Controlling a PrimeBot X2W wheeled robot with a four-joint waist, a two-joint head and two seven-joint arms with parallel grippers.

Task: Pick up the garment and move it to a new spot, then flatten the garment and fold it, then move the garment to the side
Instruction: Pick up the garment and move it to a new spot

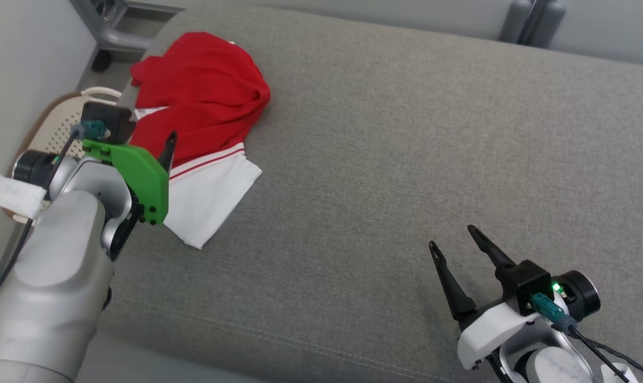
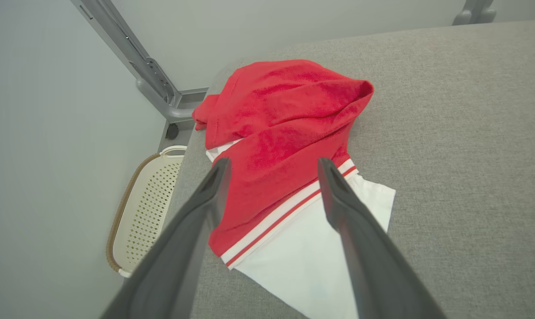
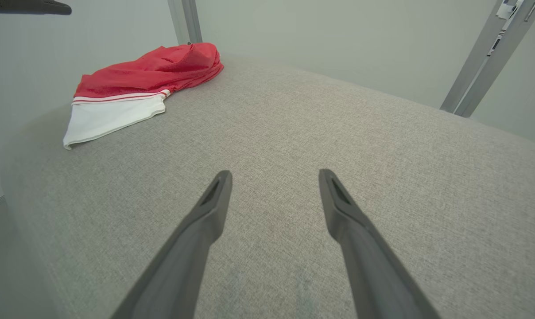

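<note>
Garment (image 1: pixel 204 101): red cloth with a white panel and a red stripe, bunched in a heap at the far left corner of the grey surface (image 1: pixel 406 159). The white flap lies flat toward the near side. Not yet lifted, so the first step appears undone. Left tool (image 2: pixel 273 161): jaws wide, empty, poised over the heap's near edge and aimed at the red folds, seemingly lined up for the pick. Right tool (image 1: pixel 453 236): jaws wide, empty, at the near right, well apart from the garment, probably kept clear until flattening needs both. Basket (image 1: pixel 50 133): cream, perforated, on the floor left of the surface.
</note>
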